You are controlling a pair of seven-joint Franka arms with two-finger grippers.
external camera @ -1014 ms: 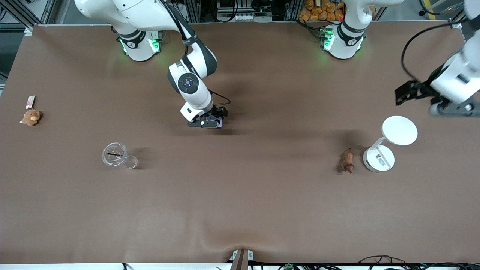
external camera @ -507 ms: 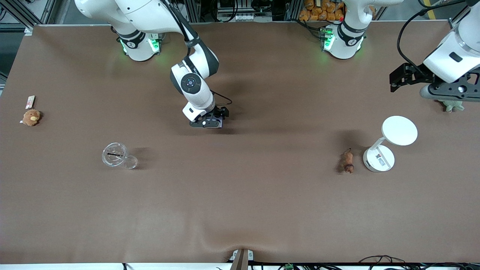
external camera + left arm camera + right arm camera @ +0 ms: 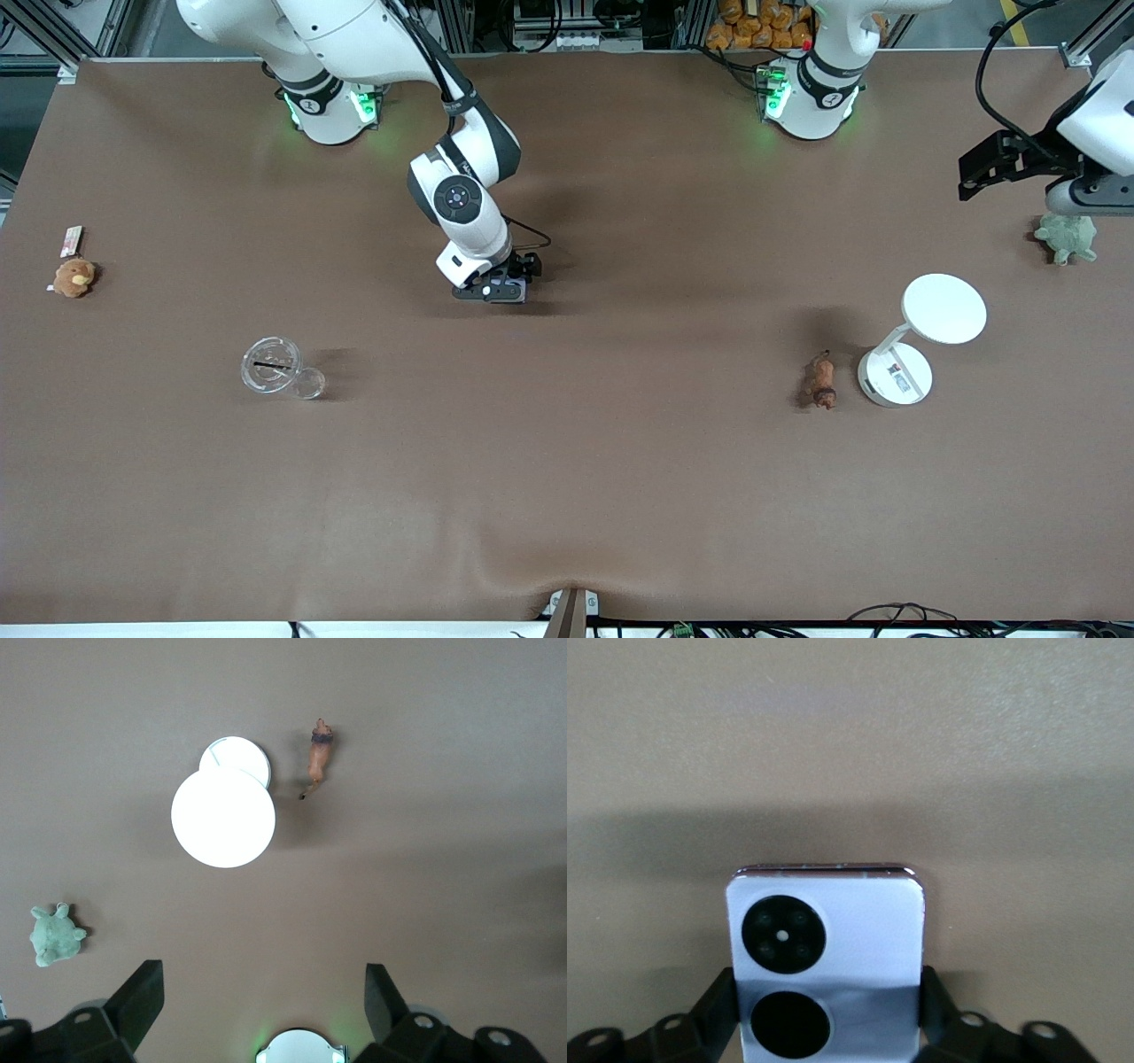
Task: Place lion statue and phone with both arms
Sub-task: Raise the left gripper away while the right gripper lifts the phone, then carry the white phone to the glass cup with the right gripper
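Observation:
The lilac phone point(image 3: 826, 930), with two round black camera circles, sits between the fingers of my right gripper point(image 3: 826, 992), which is just starting to close on its sides. In the front view that gripper point(image 3: 496, 289) is low over the middle of the table and hides the phone. The reddish-brown lion statue point(image 3: 821, 381) lies on the table beside the white stand, toward the left arm's end; it also shows in the left wrist view point(image 3: 317, 757). My left gripper point(image 3: 1083, 193) is open and empty, high over the green turtle; its jaws stand wide apart in its wrist view point(image 3: 263, 974).
A white round-topped stand point(image 3: 912, 346) is next to the lion. A green plush turtle point(image 3: 1067, 237) lies at the left arm's end. A clear glass cup point(image 3: 275, 368), a tan plush toy point(image 3: 73, 277) and a small card point(image 3: 71, 239) lie toward the right arm's end.
My left gripper has moved up and away from the stand toward the table's end, uncovering the green turtle. My right gripper at the phone has shifted only slightly.

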